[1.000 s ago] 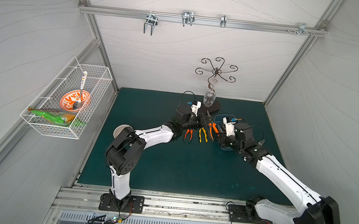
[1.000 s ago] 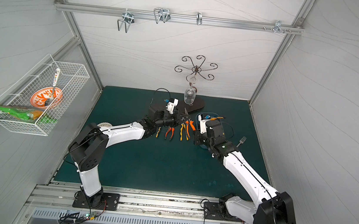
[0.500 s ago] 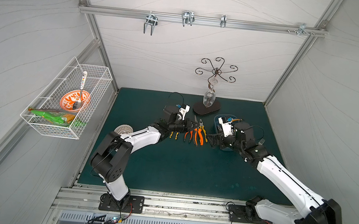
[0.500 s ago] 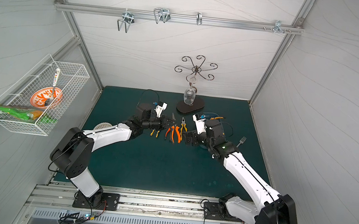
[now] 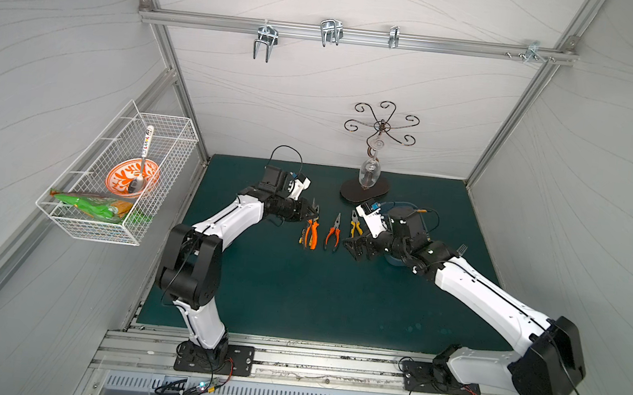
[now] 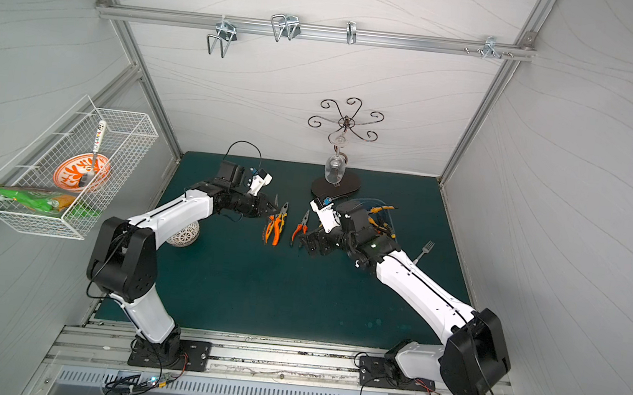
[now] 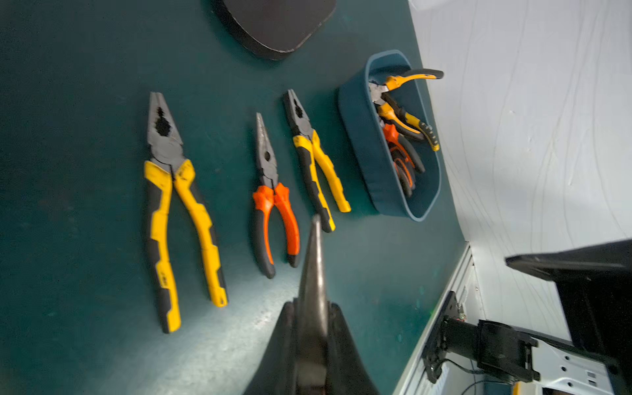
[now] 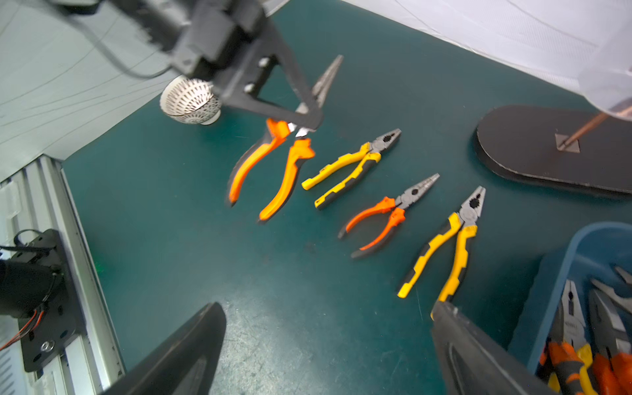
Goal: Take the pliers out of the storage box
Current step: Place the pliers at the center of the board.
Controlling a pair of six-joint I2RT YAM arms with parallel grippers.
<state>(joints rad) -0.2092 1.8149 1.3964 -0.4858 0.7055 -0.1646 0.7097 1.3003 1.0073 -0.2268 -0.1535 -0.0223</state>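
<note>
- Progress: three pliers lie in a row on the worktop (image 8: 205, 256): a yellow-black combination pair (image 8: 352, 167), an orange-black long-nose pair (image 8: 386, 219) and a second yellow-black pair (image 8: 444, 246).
- A fourth, orange-handled long-nose pair (image 8: 273, 164) is clamped near its pivot by the closed left fingers (image 8: 306, 116), at the left end of the row. Contact with the worktop cannot be confirmed.
- The right fingers (image 5: 357, 247) are spread wide and empty, between the row and the storage box (image 7: 355, 136).
- Outstanding: several more pliers (image 7: 398, 136), yellow-black and orange-black, are heaped in the box. One handle overhangs the rim. The count is not readable. The task is judged partly complete.
- Orientation: the laid pliers are parallel, with long axes running front to back. Noses point to the back wall (image 5: 315, 118) and handles to the front rail (image 5: 309, 368). The held pair is aligned roughly alike.
</note>
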